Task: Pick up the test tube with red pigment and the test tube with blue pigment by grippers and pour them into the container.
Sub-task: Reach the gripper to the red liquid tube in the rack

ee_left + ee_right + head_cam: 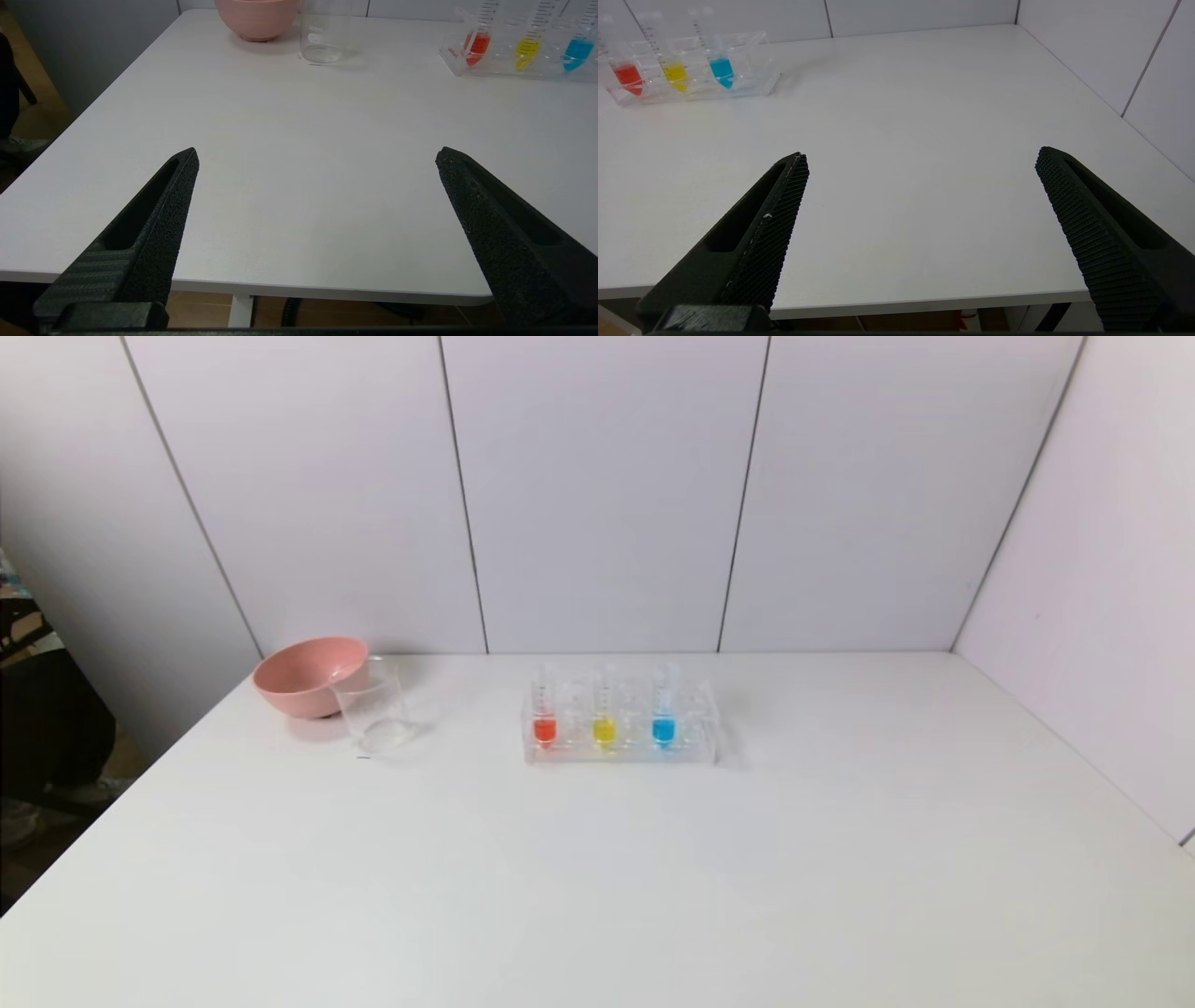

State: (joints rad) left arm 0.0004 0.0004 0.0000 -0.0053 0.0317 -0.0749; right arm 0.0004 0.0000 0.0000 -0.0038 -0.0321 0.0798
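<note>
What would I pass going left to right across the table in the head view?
Pink bowl → container → test tube with red pigment → yellow tube → test tube with blue pigment, all three tubes standing in one clear rack.

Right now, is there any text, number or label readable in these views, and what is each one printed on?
"300ml", faint white print, on the container, as best it reads in the left wrist view.
Graduation marks run up the test tube with red pigment, the yellow tube and the test tube with blue pigment; their numbers are too small to read.
A small red mark on the end of the tube rack is too blurred to read.
Nothing else carries text.
</note>
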